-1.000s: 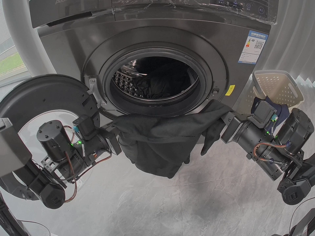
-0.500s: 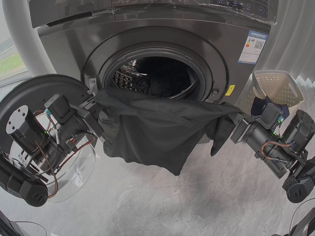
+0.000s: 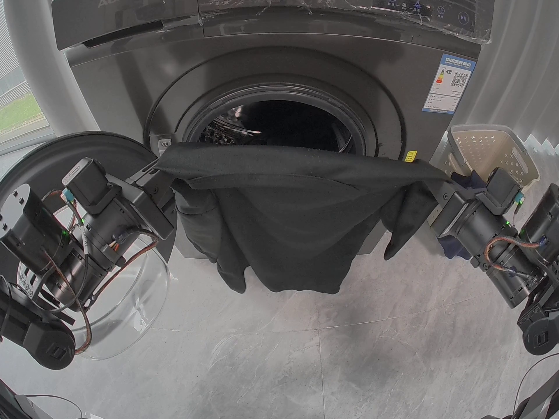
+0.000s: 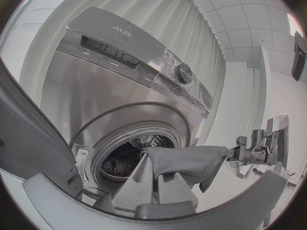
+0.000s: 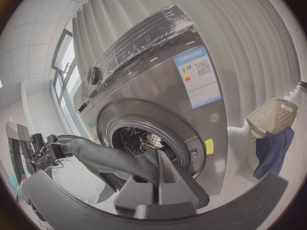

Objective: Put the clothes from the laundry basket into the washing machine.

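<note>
A black garment (image 3: 279, 205) is stretched wide between the two claws in front of the washer (image 3: 116, 88). Its upper edge runs across the lower part of the drum opening (image 3: 279, 120), and the rest hangs down over the washer's lower front panel, above the floor (image 3: 320, 350). The left claw (image 3: 152, 176) is clamped tight on one end of the cloth, just beside the hinge of the open door (image 3: 64, 164). In the left wrist view the fabric is pinched between its closed fingers (image 4: 137, 182). The right claw (image 3: 434, 188) is closed on the opposite end, near the washer's front right corner, with a loose flap hanging below it. More dark clothing (image 4: 115, 168) lies inside the drum. The basket (image 3: 495, 152) stands on the floor to the right of the washer, with a blue cloth (image 5: 271, 150) draped over its rim.
</note>
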Available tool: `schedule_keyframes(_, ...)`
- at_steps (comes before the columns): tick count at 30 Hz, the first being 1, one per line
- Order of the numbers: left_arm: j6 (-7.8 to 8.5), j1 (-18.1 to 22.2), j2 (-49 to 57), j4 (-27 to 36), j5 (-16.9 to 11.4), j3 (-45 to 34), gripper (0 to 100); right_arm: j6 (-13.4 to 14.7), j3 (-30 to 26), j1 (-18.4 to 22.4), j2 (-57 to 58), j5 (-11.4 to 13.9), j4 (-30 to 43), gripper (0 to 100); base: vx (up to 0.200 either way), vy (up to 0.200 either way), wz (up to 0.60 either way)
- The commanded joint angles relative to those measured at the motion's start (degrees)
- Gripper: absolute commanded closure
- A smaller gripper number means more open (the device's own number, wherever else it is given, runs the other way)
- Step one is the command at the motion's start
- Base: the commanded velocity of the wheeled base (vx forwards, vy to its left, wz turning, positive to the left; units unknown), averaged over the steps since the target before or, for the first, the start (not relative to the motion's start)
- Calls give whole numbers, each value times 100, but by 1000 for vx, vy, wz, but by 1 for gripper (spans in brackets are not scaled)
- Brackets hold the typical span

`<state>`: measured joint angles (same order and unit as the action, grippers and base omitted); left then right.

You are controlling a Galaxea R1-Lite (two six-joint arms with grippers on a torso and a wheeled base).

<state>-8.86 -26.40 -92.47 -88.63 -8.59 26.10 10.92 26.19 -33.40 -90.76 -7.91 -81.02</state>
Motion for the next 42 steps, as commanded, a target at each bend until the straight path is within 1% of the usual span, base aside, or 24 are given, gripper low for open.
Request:
schedule_keyframes(1,-1,-5,-8,-6,-2,-8,100,-2,9,88,146,9,7,100,0,0,0)
schedule_keyframes(15,16,-137,-35,-6,-11,-17,100,-2,27,141,146,27,7,100,0,0,0)
schedule_keyframes(18,34,-374,-123,3,-11,-8,100,-2,-26,71,120,35,16,100,0,0,0)
schedule_keyframes(20,78,-682,-272,-6,16,-35,100,6,-87,44,76,70,25,100,0,0,0)
schedule_keyframes(23,148,-1025,-377,-14,24,27,100,15,-228,-184,-197,158,25,100,0,0,0)
schedule_keyframes(25,166,-1121,-465,-14,24,106,100,42,-175,-316,-636,167,-28,100,0,0,0)
schedule_keyframes(28,166,-1121,-509,-14,33,167,100,33,-78,-386,-1207,176,-116,100,0,0,0)
schedule_keyframes(29,166,-1121,-509,-14,33,159,100,33,-8,-483,-1480,202,-133,100,0,0,0)
schedule_keyframes(30,166,-1121,-509,-14,33,159,100,33,1,-492,-1497,211,-133,100,0,0,0)
schedule_keyframes(32,166,-1130,-509,-14,33,150,100,15,1,-632,-1743,220,-90,100,0,0,0)
schedule_keyframes(33,174,-1139,-509,-14,33,150,100,6,-52,-782,-1928,202,-125,0,0,0,0)
schedule_keyframes(36,174,-1148,-483,-14,42,167,100,-2,-184,-958,-2253,176,-142,0,0,0,0)
schedule_keyframes(39,166,-1148,-439,-14,42,202,100,-161,-536,-1107,-2482,167,-142,0,0,0,0)
schedule_keyframes(42,166,-1139,-430,-23,51,273,100,-213,-896,-1177,-2622,167,-186,0,0,0,0)
